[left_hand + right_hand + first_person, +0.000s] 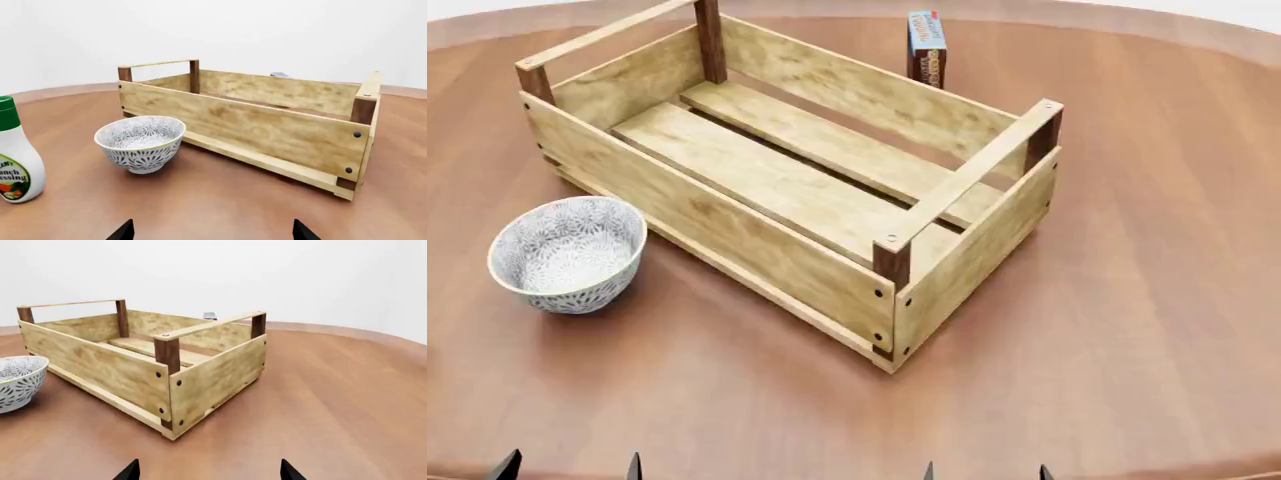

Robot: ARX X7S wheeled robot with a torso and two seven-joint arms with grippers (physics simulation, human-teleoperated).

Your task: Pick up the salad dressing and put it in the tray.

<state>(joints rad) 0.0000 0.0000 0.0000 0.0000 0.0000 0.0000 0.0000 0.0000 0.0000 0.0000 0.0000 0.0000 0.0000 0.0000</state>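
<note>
Both grippers' fingers spread, empty. Dressing stands on surface, well off left fingers, beside bowl. Risk: reaching sideways could clip the bowl or topple it. Tray empty.

My table is reddish-brown wood. On it stands the tray, a slatted crate; the patterned bowl sits just beside its long wall, the salad dressing stands near the bowl, and a small box stands behind the crate.
</note>
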